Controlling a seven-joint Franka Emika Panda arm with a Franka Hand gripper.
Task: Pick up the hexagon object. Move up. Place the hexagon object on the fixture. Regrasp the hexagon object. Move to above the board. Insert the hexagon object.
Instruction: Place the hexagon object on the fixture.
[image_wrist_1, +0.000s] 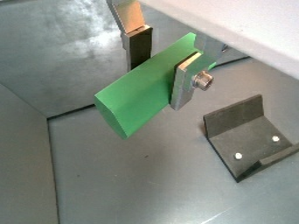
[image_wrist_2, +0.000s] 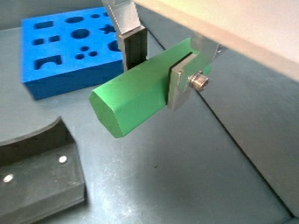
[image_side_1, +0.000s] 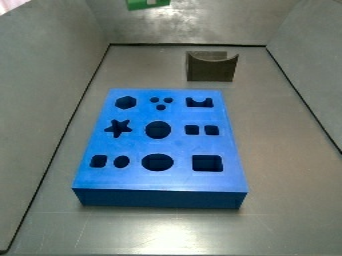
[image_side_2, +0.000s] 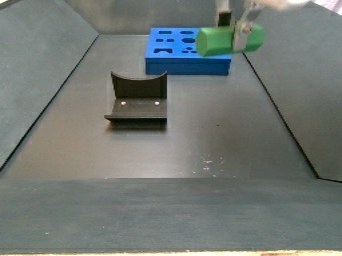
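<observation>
- Wrist views show the gripper squeezing the green hexagon object between its fingers.
- It hangs high, away from the fixture and the blue board.

The pincer hangs above the tray floor, well clear of it, with the hexagon object clamped between its fingers and lying tilted. In a side view the fixture stands on the floor apart from the board, which lies flat behind it. In both wrist views the held piece hovers over bare floor, touching neither fixture nor board.
</observation>
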